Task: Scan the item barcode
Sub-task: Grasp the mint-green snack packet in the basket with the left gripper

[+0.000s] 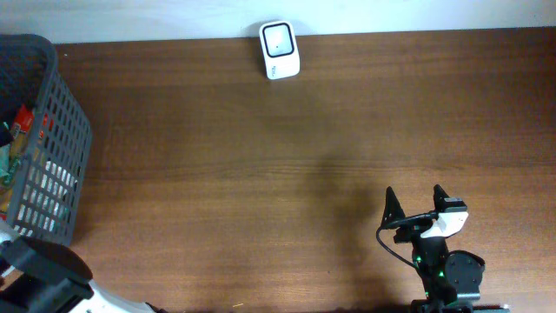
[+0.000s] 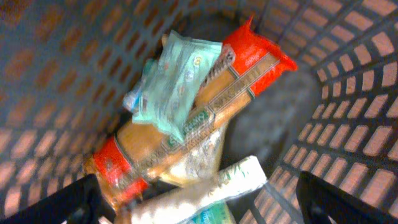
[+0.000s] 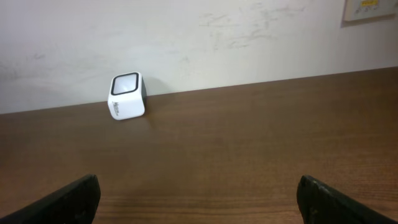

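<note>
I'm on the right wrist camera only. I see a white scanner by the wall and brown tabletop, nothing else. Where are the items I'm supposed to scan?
Observer: They're in a dark mesh basket at the left end of the table, outside your view.
Operator: What's inside it?
Observer: The left wrist view shows a long orange-red packet with a pale green pouch lying across it. A white packet is nearer the camera.
Operator: Is the left arm holding anything?
Observer: No. The left gripper is open over the basket's contents, with nothing between its fingers.
</note>
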### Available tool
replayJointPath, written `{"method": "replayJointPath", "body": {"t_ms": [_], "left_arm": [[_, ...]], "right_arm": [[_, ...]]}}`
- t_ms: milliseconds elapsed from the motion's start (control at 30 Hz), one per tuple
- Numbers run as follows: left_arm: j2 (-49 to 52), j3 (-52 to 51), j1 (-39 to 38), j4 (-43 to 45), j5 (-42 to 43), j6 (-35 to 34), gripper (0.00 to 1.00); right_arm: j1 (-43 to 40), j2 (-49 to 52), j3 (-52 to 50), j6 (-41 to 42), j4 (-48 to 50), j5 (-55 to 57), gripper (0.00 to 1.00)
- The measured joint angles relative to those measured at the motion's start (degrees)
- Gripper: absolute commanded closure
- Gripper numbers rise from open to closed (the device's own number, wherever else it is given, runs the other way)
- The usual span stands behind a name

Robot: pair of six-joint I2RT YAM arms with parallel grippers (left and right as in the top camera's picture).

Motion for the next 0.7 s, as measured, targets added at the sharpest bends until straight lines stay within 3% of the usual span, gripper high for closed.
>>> {"method": "replayJointPath", "body": {"t_ms": [267, 400, 467, 600, 700], "left_arm": [[9.75, -0.15, 0.02, 14.56, 1.07, 12.61, 0.28], [16.92, -0.2, 0.02, 18.29, 0.92, 17.88, 0.34], [19.1, -0.2, 0.02, 18.99, 0.81, 18.62, 0.49], [22.23, -0.17, 0.07, 21.03, -1.42, 19.87, 0.99], [22.23, 0.07, 0.07, 21.68, -3.78, 20.15, 1.0]], "right_arm": [[0.0, 0.0, 0.0, 0.0, 0.0, 0.02, 0.01], [0.0, 0.0, 0.0, 0.02, 0.0, 0.02, 0.01], [0.0, 0.0, 0.0, 0.04, 0.0, 0.0, 0.01], [0.0, 0.0, 0.0, 0.0, 0.0, 0.0, 0.01], [0.0, 0.0, 0.0, 0.04, 0.0, 0.02, 0.01]]}}
